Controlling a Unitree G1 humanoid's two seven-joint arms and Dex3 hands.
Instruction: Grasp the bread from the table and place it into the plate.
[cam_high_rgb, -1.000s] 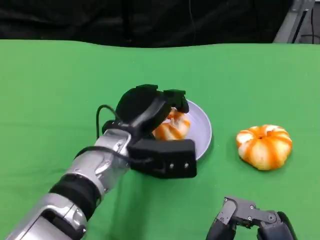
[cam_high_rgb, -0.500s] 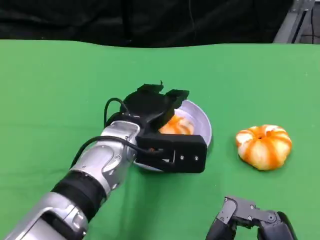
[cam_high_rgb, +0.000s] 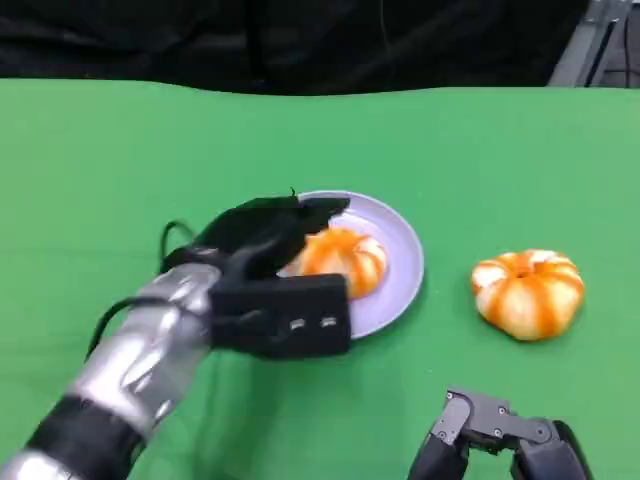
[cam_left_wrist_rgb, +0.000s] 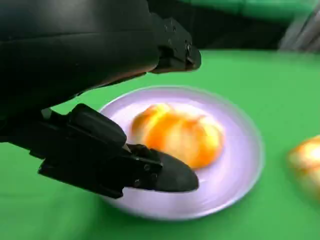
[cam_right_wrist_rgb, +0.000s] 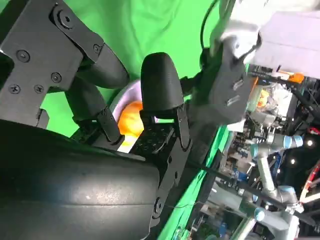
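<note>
- Green cloth covers the table (cam_high_rgb: 100, 150), with a dark backdrop along the top of the head view.
- Near the frame's centre sits a lilac plate (cam_high_rgb: 400, 250), and one orange-and-white bread (cam_high_rgb: 342, 262) lies inside it, at about the plate's middle.
- A second striped bread (cam_high_rgb: 528, 292) rests on the cloth at centre right, well apart from the plate.
- The left hand (cam_high_rgb: 265, 235) reaches in from the lower left on its silver forearm; it hangs over the plate's left rim, just beside the bread in the plate.
- In the left wrist view that hand (cam_left_wrist_rgb: 150, 120) has its fingers (cam_left_wrist_rgb: 170, 175) spread, one above and one below the bread (cam_left_wrist_rgb: 177, 132), with a clear gap to it; they hold nothing.
- The plate (cam_left_wrist_rgb: 245, 165) shows round but partly hidden in that view, blurred at its edge.
- The right hand (cam_high_rgb: 495, 440) lies at the bottom right edge of the head view, near the frame's lower border, clear of both breads.
- In the right wrist view its fingers (cam_right_wrist_rgb: 160, 87) stand apart with nothing between them; the bread (cam_right_wrist_rgb: 127, 117) in the plate shows beyond them.
</note>
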